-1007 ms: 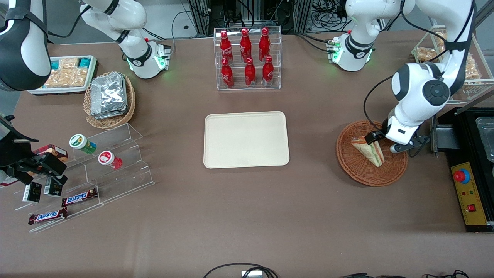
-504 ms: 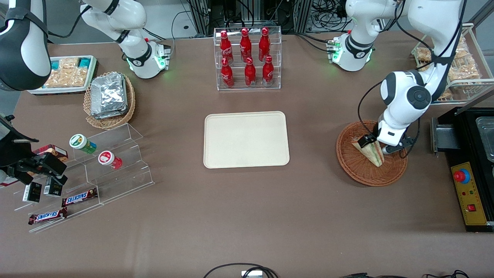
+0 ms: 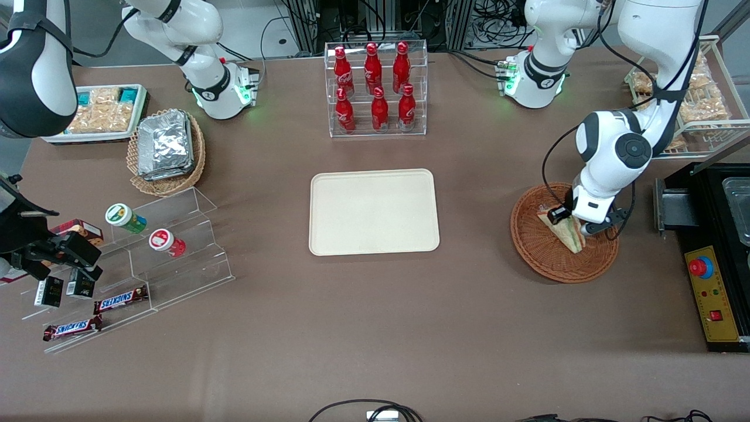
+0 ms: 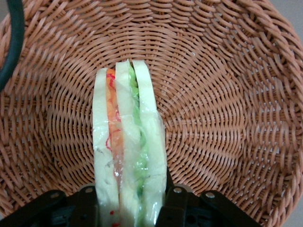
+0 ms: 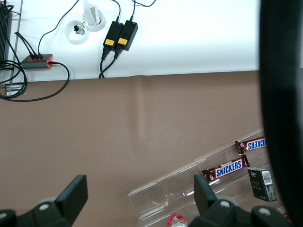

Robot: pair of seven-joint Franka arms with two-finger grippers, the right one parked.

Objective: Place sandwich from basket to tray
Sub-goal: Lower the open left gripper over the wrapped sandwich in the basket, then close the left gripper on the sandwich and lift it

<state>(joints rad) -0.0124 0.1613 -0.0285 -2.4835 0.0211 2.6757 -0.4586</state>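
In the front view, the working arm bends down at the right of the frame, its end effector (image 3: 569, 221) lowered into the reddish-brown wicker basket (image 3: 548, 262) over one wrapped sandwich (image 3: 567, 234). One cream tray (image 3: 374, 211) lies mid-frame on the tabletop (image 3: 375, 328). Six red bottles (image 3: 373, 85) stand at upper centre.

In the left wrist view, two fingers (image 4: 176, 201) flank the sandwich (image 4: 127, 142), pressed against its bread sides, in the basket (image 4: 227, 94).

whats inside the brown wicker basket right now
Only the sandwich lies in the basket, with the gripper fingers on either side of it. The weave under the sandwich is covered.
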